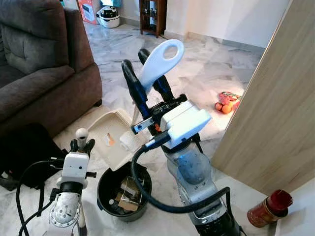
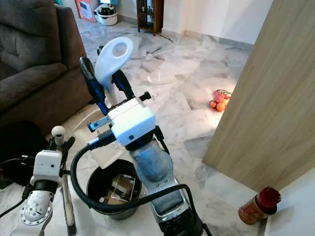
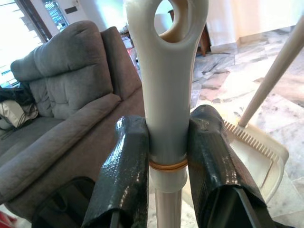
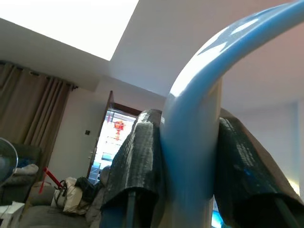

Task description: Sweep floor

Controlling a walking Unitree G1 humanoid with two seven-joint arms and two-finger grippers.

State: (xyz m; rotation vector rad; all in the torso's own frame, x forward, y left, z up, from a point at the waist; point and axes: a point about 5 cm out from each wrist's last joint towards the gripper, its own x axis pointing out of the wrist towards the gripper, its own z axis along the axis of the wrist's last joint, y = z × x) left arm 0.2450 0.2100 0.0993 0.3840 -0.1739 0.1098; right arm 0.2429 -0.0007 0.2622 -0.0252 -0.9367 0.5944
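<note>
Two tools are held: my left end effector clamps the slim white broom handle, my right end effector the pale dustpan's white looped handle, its tray raised and tipped at the black bin's rim, so sweeps should wait until it is back down.

Living room of a private home.
We see a grey upholstered sofa standing on a glossy marble-tiled floor, a dark wooden shelf unit against the far white wall, a white household appliance on the floor near it, a small orange toy lying beside a light wooden panel, and long curtains by a doorway.
</note>
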